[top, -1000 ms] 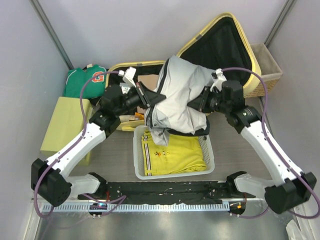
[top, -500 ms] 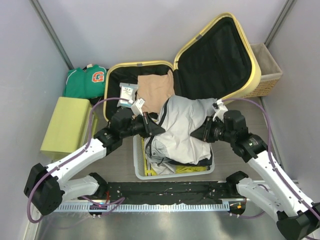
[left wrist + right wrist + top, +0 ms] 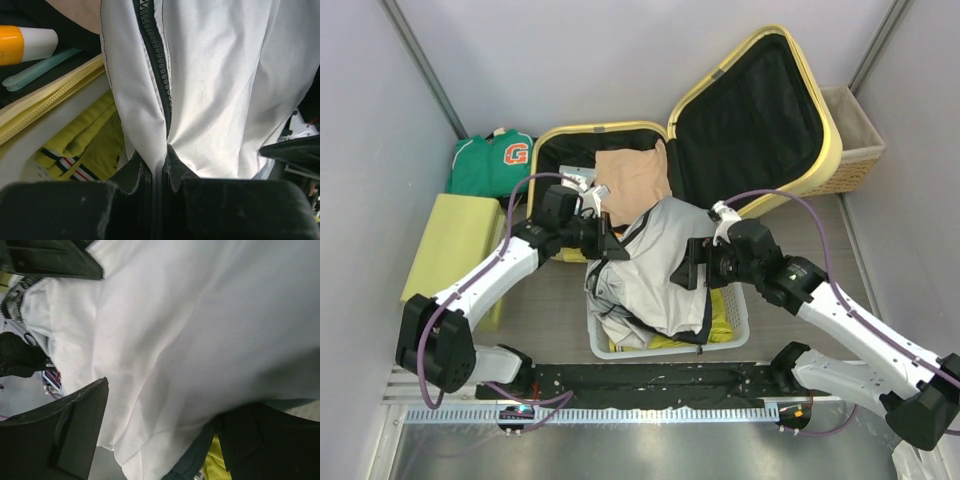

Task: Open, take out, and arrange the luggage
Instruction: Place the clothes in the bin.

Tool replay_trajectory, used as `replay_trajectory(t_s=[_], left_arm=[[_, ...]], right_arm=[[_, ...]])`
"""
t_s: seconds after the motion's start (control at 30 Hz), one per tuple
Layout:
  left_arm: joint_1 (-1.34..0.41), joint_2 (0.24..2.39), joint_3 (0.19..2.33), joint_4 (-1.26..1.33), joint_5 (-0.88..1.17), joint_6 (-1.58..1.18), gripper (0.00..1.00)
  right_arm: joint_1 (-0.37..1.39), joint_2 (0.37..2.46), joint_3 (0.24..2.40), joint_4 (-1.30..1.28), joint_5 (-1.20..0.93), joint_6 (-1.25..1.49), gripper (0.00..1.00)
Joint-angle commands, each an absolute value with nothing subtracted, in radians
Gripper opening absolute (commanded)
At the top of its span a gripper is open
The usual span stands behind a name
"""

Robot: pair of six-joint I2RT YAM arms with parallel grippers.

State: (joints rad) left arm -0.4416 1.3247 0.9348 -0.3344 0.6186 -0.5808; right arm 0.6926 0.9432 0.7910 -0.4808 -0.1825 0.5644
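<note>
Left tool (image 3: 603, 243), seen from above: clamped tight on the left edge of one white jacket (image 3: 655, 270), right at the near rim of the luggage (image 3: 825, 135). Right tool (image 3: 688, 270): spread wide at the jacket's right side, near the raised lid but apart from it. One luggage, open at the far side of the worktop (image 3: 550, 300), with one tan garment (image 3: 632, 178) inside. One white basket (image 3: 740, 325) under the jacket.

Left wrist: left tool (image 3: 160, 175) pinched on cloth beside the black zipper (image 3: 152, 60), with the luggage's yellow edge (image 3: 50, 97) to the upper left, apart.

Right wrist: right tool (image 3: 102, 330) wide open, gripping nothing, with jacket cloth between two fingers (image 3: 75, 435).
</note>
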Motion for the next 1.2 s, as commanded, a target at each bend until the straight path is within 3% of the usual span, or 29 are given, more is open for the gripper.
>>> replay_trajectory(t_s=[0.0, 0.27, 0.43, 0.57, 0.77, 1.17], left_arm=[[-0.42, 1.382, 1.046, -0.563, 0.686, -0.359, 0.0], [-0.405, 1.41, 1.068, -0.601, 0.701, -0.25, 0.0], [-0.402, 1.428, 1.081, -0.627, 0.703, -0.207, 0.0], [-0.403, 1.422, 1.094, -0.621, 0.707, -0.169, 0.0], [-0.403, 1.399, 1.101, -0.646, 0.755, -0.081, 0.0], [-0.402, 1.407, 1.114, -0.646, 0.713, -0.063, 0.0]], right_arm=[[0.692, 0.934, 1.05, -0.578, -0.097, 0.372, 0.89], [0.66, 1.221, 1.382, -0.652, -0.054, 0.183, 0.98], [0.548, 1.418, 1.528, -0.652, -0.234, 0.118, 1.0], [0.448, 1.529, 1.523, -0.646, -0.382, 0.006, 1.0], [0.347, 1.551, 1.351, -0.41, -0.538, -0.045, 1.0], [0.333, 1.732, 1.339, -0.342, -0.828, -0.049, 0.99]])
